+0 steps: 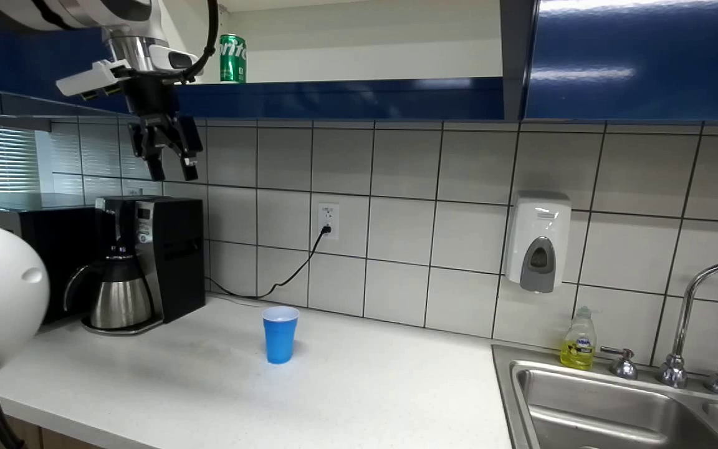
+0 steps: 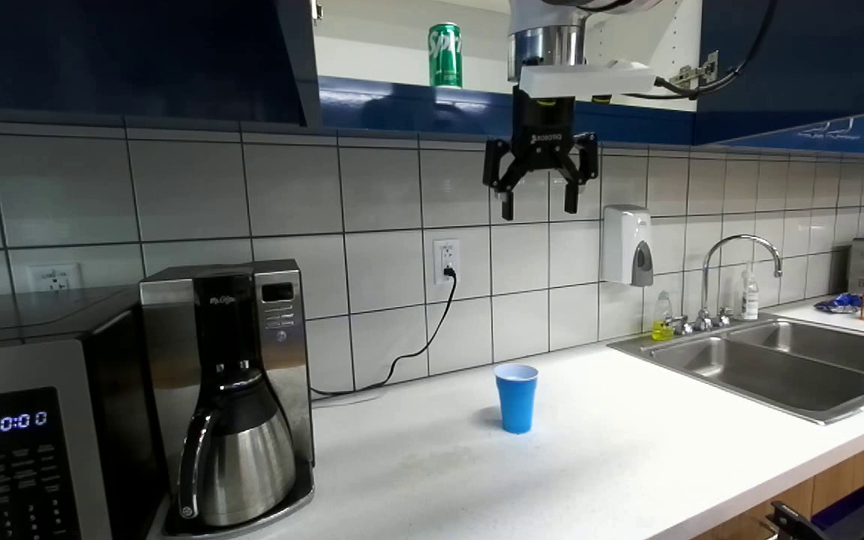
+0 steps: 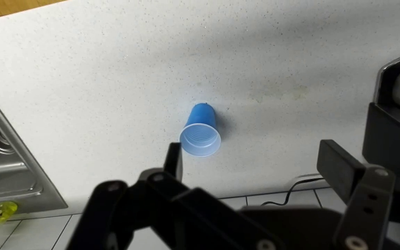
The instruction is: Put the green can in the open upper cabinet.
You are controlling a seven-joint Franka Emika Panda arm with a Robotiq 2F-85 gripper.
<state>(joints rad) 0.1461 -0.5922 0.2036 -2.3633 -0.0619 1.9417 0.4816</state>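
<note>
The green can [image 1: 233, 59] stands upright inside the open upper cabinet [image 1: 365, 47], just behind its glossy blue lower edge. The green can [image 2: 445, 56] and the pale interior of the open upper cabinet [image 2: 372, 41] show in both exterior views. My gripper [image 1: 173, 171] points down with its fingers spread, below the level of the cabinet's lower edge and apart from the can. In an exterior view my gripper [image 2: 539, 204] is below and right of the can. In the wrist view the jaws [image 3: 252, 158] are wide apart with nothing between them; the can is out of view there.
A blue cup [image 1: 280, 337] stands on the white counter below the gripper; the cup [image 3: 201, 139] also shows in the wrist view. A coffee maker [image 2: 226, 405] and microwave [image 2: 12, 427] stand at one end, a sink [image 2: 777, 367] at the other. A soap dispenser [image 1: 540, 240] hangs on the wall.
</note>
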